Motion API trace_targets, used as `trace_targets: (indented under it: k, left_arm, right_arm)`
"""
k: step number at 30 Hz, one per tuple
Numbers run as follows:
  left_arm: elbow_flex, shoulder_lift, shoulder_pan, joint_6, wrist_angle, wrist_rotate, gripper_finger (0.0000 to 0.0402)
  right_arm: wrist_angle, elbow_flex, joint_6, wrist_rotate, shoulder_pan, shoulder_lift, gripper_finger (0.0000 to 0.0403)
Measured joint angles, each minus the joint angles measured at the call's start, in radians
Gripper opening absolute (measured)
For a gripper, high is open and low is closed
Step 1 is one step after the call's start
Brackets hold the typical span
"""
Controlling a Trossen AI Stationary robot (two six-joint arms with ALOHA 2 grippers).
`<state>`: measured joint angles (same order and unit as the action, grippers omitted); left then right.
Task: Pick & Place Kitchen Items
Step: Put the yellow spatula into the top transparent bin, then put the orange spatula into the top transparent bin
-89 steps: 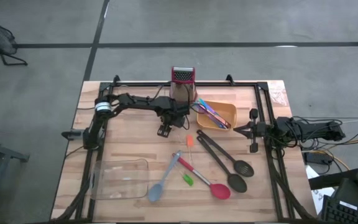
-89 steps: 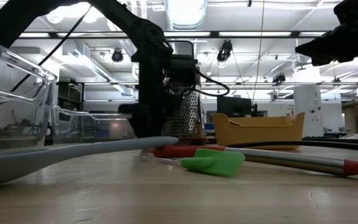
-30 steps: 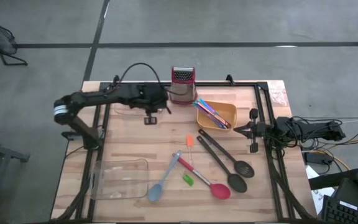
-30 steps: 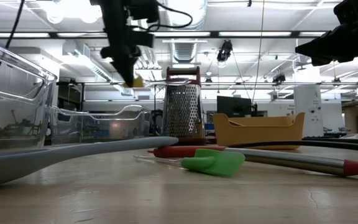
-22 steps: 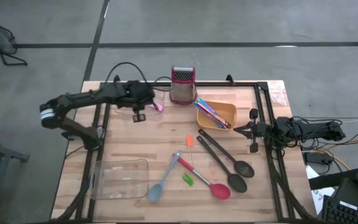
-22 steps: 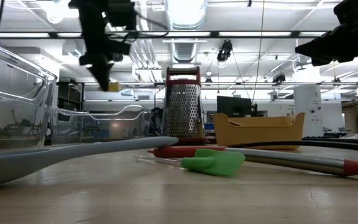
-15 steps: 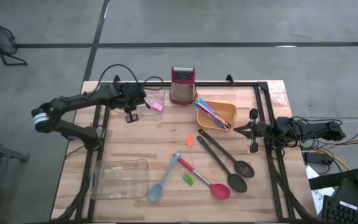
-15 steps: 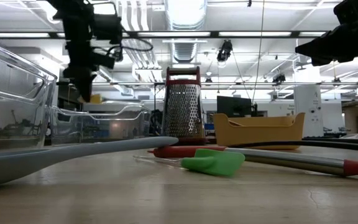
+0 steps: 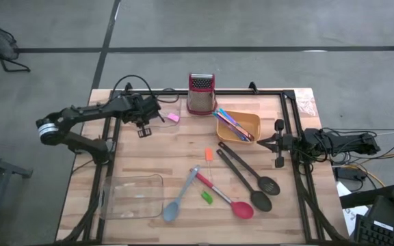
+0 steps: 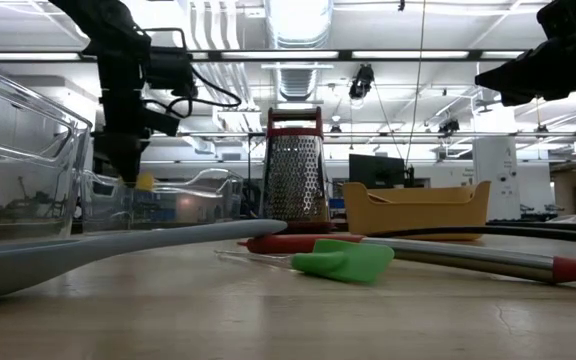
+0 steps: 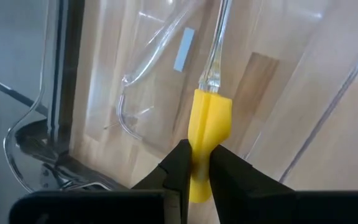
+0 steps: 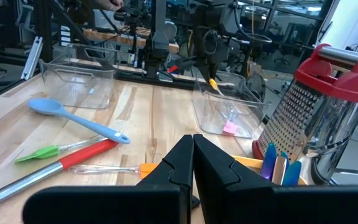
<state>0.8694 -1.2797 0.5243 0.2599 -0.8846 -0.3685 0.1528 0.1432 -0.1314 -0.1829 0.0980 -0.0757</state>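
Observation:
My left gripper point(image 9: 142, 128) hangs over the clear tray point(image 9: 154, 113) at the table's far left, shut on a small yellow block point(image 11: 207, 118) that has a clear handle point(image 11: 215, 43). In the low view the yellow block point(image 10: 145, 181) shows at the fingertips, level with the tray's rim. A pink block point(image 9: 172, 117) lies in that tray. On the table lie a black slotted spoon, a black solid spoon, a red-headed spoon point(image 9: 228, 199), a grey-blue spatula point(image 9: 178, 198), a green block point(image 9: 206, 197) and an orange block point(image 9: 209, 156). My right gripper point(image 9: 277, 143) waits shut at the right edge. My left gripper pinches the yellow block's near end point(image 11: 197, 163) between its two fingers, which come from above and point down. The block and its clear handle run on beyond the fingertips, lifted clear of the table over the tray. I cannot tell whether the handle touches the tray.
A red-topped box grater point(image 9: 200, 92) stands at the far middle beside an orange bowl point(image 9: 250, 121) holding coloured sticks point(image 9: 232, 124). A second clear tray point(image 9: 132, 197) sits near the left front. Black frame rails point(image 9: 298, 130) run along the table's sides.
My left gripper has carried the yellow block toward the table's left edge, away from the grater, and is now higher, over the far clear tray. It has closed on the block.

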Motion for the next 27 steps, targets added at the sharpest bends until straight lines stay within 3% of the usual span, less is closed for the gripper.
trace_targets:
  k: [10,20,27]
  left_arm:
    - [0.017,0.001,0.000,-0.041,0.002,-0.007,0.0058]
    - [0.021,0.001,-0.003,-0.029,0.002,-0.067,0.0166]
    - [0.103,0.001,-0.058,-0.018,0.003,-0.034,0.0186]
  right_arm:
    - [0.000,0.000,0.000,0.000,0.000,0.000,0.0009]
    - [0.000,0.000,0.000,0.000,0.000,0.000,0.0009]
    - [0.000,0.000,0.000,0.000,0.000,0.000,0.0009]
